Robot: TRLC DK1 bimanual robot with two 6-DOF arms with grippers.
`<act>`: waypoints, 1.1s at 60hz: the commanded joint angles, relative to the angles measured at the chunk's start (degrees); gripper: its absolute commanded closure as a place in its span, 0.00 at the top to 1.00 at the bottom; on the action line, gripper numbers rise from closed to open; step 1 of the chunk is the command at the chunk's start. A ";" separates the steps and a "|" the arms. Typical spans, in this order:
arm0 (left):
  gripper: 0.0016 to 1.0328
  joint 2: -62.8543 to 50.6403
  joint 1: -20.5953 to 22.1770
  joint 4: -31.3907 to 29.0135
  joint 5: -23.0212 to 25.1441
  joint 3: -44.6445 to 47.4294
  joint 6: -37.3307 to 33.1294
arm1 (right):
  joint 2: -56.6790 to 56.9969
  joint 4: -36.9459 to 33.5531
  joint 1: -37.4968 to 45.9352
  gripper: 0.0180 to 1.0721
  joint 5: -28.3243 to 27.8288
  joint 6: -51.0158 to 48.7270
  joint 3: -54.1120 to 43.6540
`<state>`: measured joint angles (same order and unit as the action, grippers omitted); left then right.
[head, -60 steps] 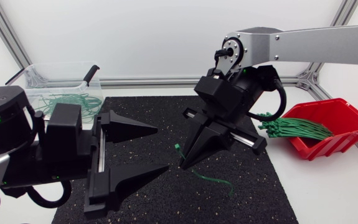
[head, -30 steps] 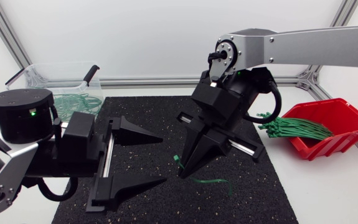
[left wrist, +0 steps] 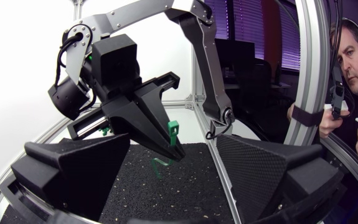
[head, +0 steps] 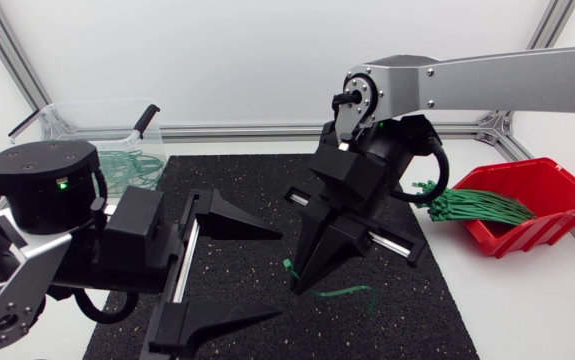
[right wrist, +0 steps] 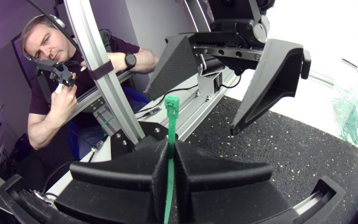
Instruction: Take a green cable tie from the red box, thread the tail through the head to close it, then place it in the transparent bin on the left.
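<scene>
In the head view my right gripper [head: 303, 284] hangs over the middle of the black mat [head: 417, 320], shut on a green cable tie [head: 339, 292]. The tie's head sticks out beside the fingertips and its tail trails toward the red box. In the right wrist view the tie [right wrist: 170, 118] stands upright out of the shut fingers. My left gripper [head: 273, 276] stands open just left of it, fingers [head: 229, 221] spread wide. In the left wrist view the tie's head [left wrist: 174, 129] shows between my open fingers [left wrist: 79, 165]. The red box [head: 542, 215] holds a bundle of green ties [head: 482, 207] at the right. The transparent bin [head: 62, 120] is at the back left.
The bin holds several closed green ties [head: 127, 165]. A black handle [head: 145, 119] leans on the bin's rim. An aluminium frame rail [head: 257, 130] runs along the table's back edge.
My left arm has swung in toward the right gripper, its open fingers now nearer the tie. The right gripper has dropped a little with the tie, whose tail now lies flatter.
</scene>
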<state>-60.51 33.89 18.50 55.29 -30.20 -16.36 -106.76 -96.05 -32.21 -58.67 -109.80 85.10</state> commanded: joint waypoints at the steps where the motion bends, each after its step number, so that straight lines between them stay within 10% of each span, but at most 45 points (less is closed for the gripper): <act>1: 0.93 -0.75 0.92 0.75 1.14 -1.97 -0.08 | -1.52 -5.81 -0.93 0.05 0.14 -2.09 -1.25; 30: 0.75 -0.05 2.06 3.38 7.20 -0.13 -3.50 | -0.38 -5.81 -3.13 0.05 0.23 -2.53 -2.39; 66: 0.74 -3.91 3.64 1.80 7.12 -0.92 -5.09 | 2.43 -5.81 -4.44 0.05 -0.12 -3.40 -3.27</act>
<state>-63.18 36.56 20.60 61.73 -30.52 -20.05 -105.32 -96.05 -36.03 -58.57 -111.24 82.81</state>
